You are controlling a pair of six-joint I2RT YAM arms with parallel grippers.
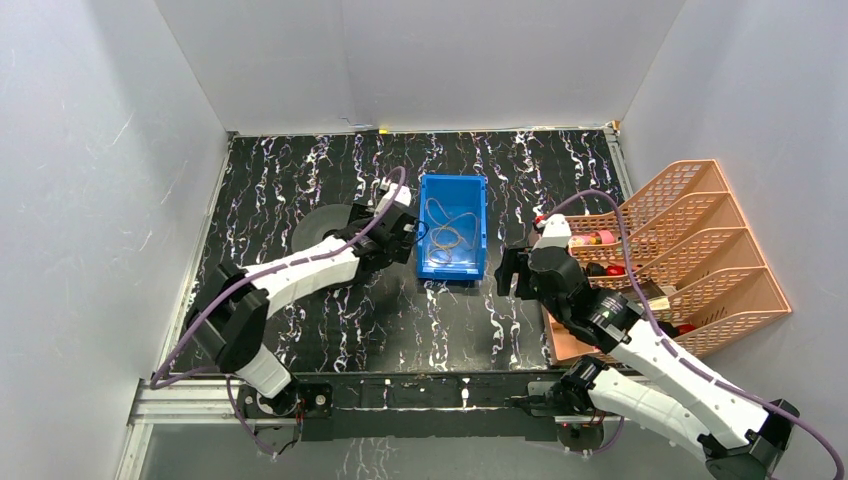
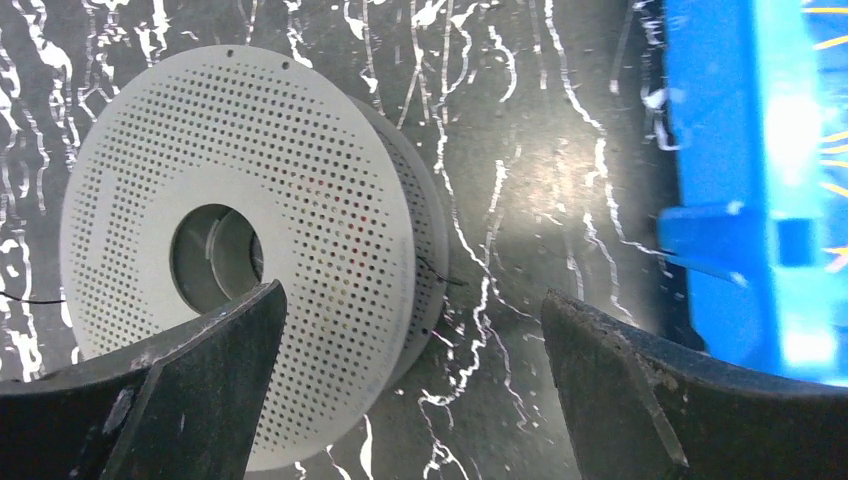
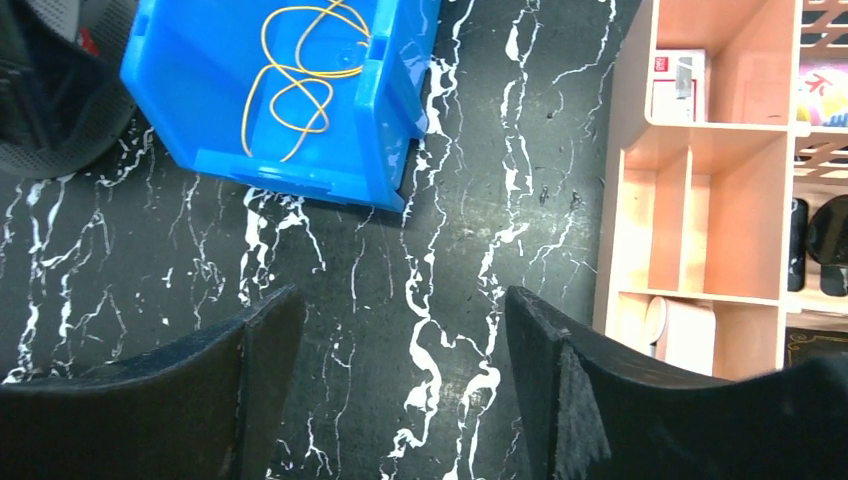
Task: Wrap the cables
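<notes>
- cables [image 3: 297,80] — loose loops lying inside the blue bin [image 1: 480,225], center of the top view. The right wrist view shows 1 yellow strand coiled on the bin floor, upper left of that frame. The top view shows pale loops there too, but I cannot tell how many.
- blue bin: open top, sits on the counter [image 1: 300,170] (black with white veins), between the 2 arms.
- left end effector [image 2: 412,330] — open, jaws spread wide, nothing between them. In the top view it is just beside the bin's left wall and touches no cable.
- grey perforated reel [image 2: 330,230]: 2 flanges with a hollow hub, on the counter, filling the left half of the left wrist frame. The left finger [image 2: 190,380] overlaps its lower edge in that frame; I cannot tell whether they touch.
- right end effector [image 3: 405,320] — open, empty, only bare counter between its jaws. In the top view it is lower right of the bin and apart from it.
- orange lattice rack [image 1: 735,235]: right side of the top view, several slotted compartments. It holds small red and dark items that are too small to identify.
</notes>
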